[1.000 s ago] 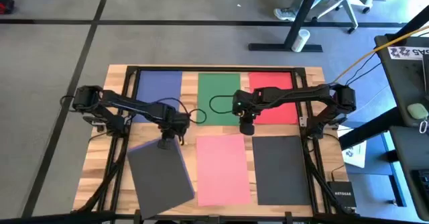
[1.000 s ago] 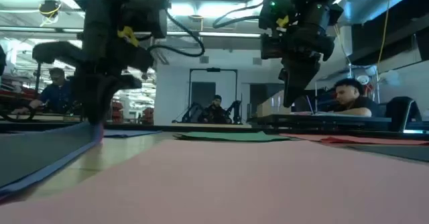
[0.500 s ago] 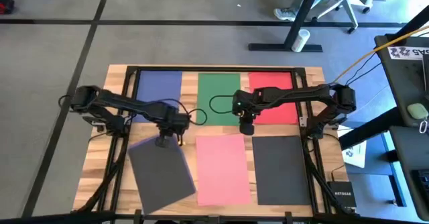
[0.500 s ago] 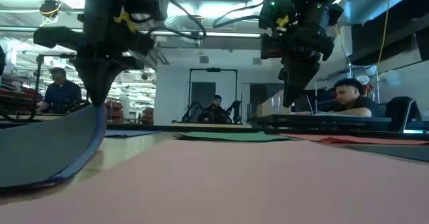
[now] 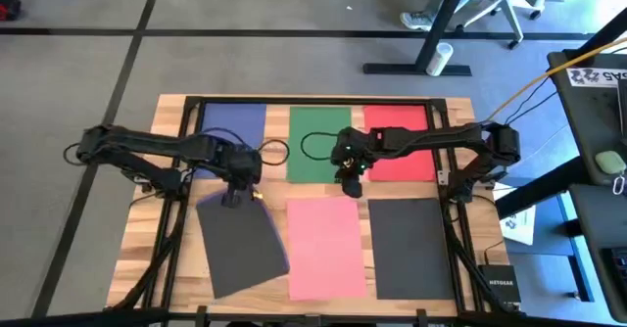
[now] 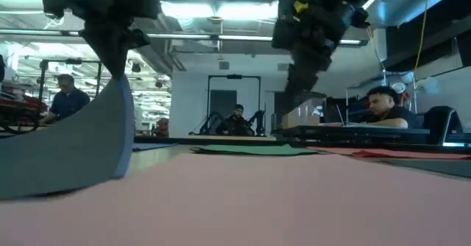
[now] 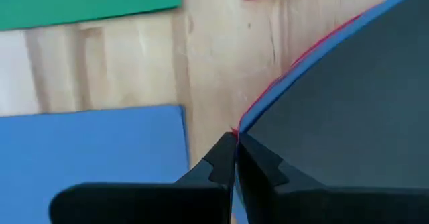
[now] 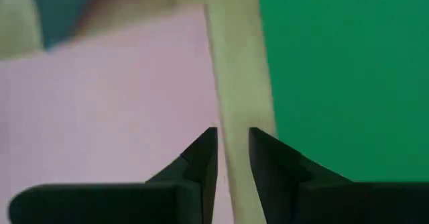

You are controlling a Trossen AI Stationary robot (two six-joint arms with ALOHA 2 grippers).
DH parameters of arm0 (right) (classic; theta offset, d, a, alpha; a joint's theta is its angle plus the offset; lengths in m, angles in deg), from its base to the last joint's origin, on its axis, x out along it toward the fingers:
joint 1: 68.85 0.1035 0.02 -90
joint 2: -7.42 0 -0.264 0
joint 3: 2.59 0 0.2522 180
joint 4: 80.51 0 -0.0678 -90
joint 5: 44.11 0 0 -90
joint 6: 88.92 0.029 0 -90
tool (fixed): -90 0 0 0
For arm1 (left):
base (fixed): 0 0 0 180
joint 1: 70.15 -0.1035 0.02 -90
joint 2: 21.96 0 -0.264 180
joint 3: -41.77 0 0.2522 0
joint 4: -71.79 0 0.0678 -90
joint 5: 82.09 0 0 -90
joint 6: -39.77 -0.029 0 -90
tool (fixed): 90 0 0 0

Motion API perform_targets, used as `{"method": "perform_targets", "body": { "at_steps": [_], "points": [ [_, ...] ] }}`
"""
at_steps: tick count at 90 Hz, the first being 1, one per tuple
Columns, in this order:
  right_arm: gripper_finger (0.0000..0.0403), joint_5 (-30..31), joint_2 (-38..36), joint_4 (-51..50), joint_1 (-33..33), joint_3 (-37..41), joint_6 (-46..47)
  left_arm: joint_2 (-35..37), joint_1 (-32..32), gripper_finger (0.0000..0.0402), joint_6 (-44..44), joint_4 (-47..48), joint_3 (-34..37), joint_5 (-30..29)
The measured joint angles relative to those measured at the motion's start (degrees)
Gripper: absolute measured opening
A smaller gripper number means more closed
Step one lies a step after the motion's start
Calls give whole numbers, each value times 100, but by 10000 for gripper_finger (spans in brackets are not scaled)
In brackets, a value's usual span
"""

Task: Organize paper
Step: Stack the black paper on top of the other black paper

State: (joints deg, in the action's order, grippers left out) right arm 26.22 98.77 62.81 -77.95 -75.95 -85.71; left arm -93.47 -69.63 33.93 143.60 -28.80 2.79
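Five flat sheets lie squared on the wooden tabletop (image 5: 147, 239): blue (image 5: 232, 123), green (image 5: 315, 141), red (image 5: 407, 146), pink (image 5: 327, 246), dark grey (image 5: 409, 247). One skewed grey stack (image 5: 240, 244) remains, its corner clamped in the left gripper (image 5: 232, 199); right gripper (image 5: 350, 183) hovers, fingers slightly apart.

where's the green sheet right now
In the high view the green sheet lies flat in the table's far row, between the blue sheet and the red sheet.
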Motion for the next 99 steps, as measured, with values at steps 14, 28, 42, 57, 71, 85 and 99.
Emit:
{"method": "perform_targets", "body": {
  "at_steps": [14,28,42,57,71,85,99],
  "points": [
    [74,-323,102,1423,368,0,499,115,-109,0,122,-11,1,15],
    [74,-365,621,3306,767,-4,1335,108,-145,0,127,-73,4,17],
    [74,-329,1467,4268,929,-360,1830,106,-143,0,98,-134,6,19],
    [74,-406,2451,4230,985,-1316,1948,106,-143,0,98,-239,8,17],
    [74,-593,3066,3950,989,-2247,1970,106,-143,0,100,-314,14,16],
    [74,-688,3362,3769,983,-2684,1957,106,-142,0,84,-314,14,17],
    [74,-411,3507,3563,944,-2774,2041,106,-136,0,65,-304,17,15]
  ]
}}
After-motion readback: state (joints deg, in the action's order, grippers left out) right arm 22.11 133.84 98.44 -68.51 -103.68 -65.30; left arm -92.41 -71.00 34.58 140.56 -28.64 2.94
